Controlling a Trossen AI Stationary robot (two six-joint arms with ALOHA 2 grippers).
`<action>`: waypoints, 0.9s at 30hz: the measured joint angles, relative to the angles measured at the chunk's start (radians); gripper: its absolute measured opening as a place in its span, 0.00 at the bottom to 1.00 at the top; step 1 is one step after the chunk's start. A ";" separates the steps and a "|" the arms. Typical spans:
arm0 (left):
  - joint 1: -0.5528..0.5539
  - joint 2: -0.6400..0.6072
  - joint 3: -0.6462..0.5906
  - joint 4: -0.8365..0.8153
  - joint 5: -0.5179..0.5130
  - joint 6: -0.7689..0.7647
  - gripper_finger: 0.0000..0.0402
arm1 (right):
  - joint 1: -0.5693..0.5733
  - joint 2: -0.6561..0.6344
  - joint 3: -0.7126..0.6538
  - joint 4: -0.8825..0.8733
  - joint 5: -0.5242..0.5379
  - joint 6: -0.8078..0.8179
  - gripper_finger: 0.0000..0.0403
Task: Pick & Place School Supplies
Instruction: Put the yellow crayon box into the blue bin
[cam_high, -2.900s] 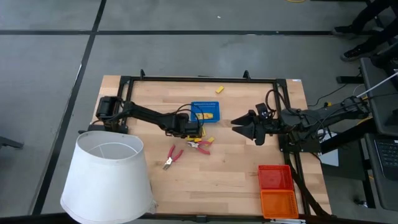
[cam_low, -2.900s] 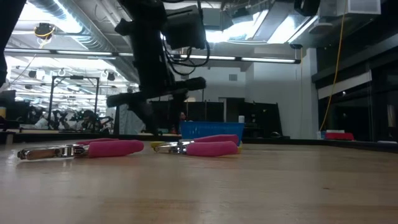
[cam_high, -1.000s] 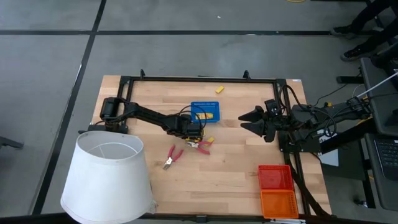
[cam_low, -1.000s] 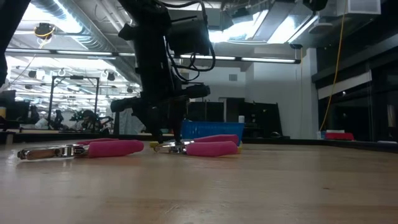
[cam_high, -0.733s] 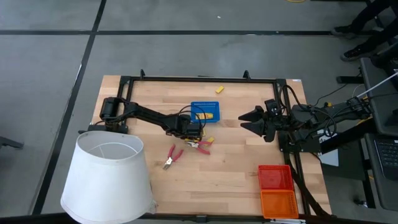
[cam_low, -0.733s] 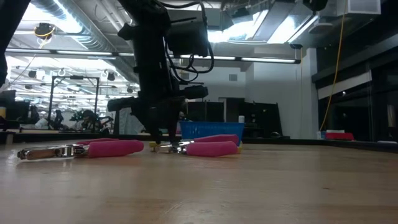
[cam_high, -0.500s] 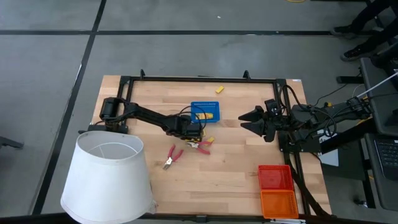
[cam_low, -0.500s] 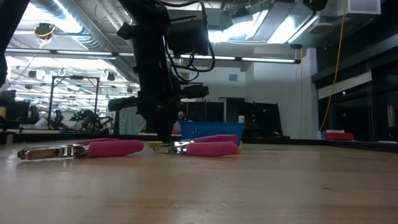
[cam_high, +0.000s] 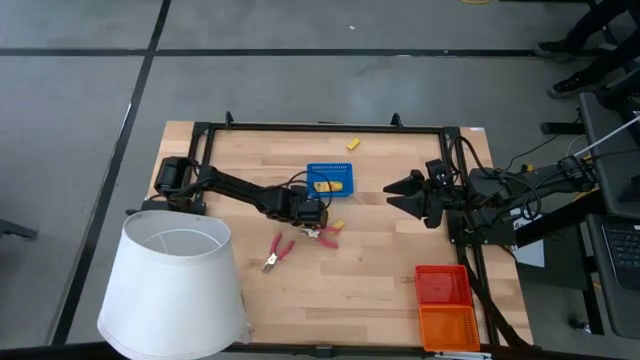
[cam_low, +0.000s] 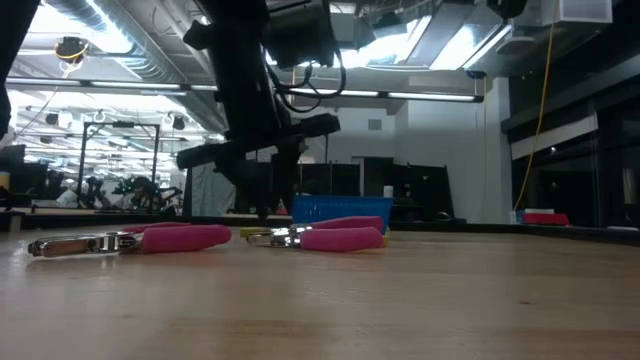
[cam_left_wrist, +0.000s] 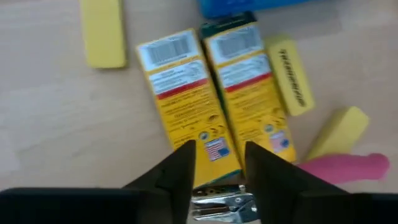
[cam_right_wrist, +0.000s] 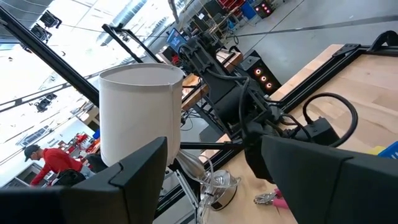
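Note:
Two flat yellow packs (cam_left_wrist: 183, 106) (cam_left_wrist: 252, 99) lie side by side on the wood just near the blue tray (cam_high: 332, 180). Around them lie small yellow blocks (cam_left_wrist: 102, 31) (cam_left_wrist: 289, 74) (cam_left_wrist: 339, 130). One red-handled pliers (cam_high: 325, 235) lies right beside the packs, another (cam_high: 277, 252) nearer the front. My left gripper (cam_left_wrist: 217, 168) points steeply down, a little above the packs' near ends. It is open, with nothing between its fingers. My right gripper (cam_high: 392, 193) waits open, high at the table's right.
A big white lampshade (cam_high: 175, 285) stands at the near left corner. Red (cam_high: 442, 285) and orange (cam_high: 448, 327) trays sit at the near right. One yellow block (cam_high: 352, 143) lies alone by the far edge. Bare wood stretches across the middle front.
My left gripper went down until its fingertips stood at the table beside the pliers, then came up a little again. The packs, blocks and pliers have stayed where they were.

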 joint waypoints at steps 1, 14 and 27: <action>0.001 0.003 0.000 -0.010 0.000 -0.012 0.38 | 0.000 0.000 0.000 0.000 0.000 0.000 0.66; 0.015 0.021 -0.029 0.003 0.006 -0.036 0.57 | 0.000 0.000 0.000 0.000 -0.008 -0.001 0.66; 0.015 0.065 -0.026 0.068 0.036 -0.075 0.57 | 0.001 -0.018 0.001 -0.022 -0.031 -0.005 0.66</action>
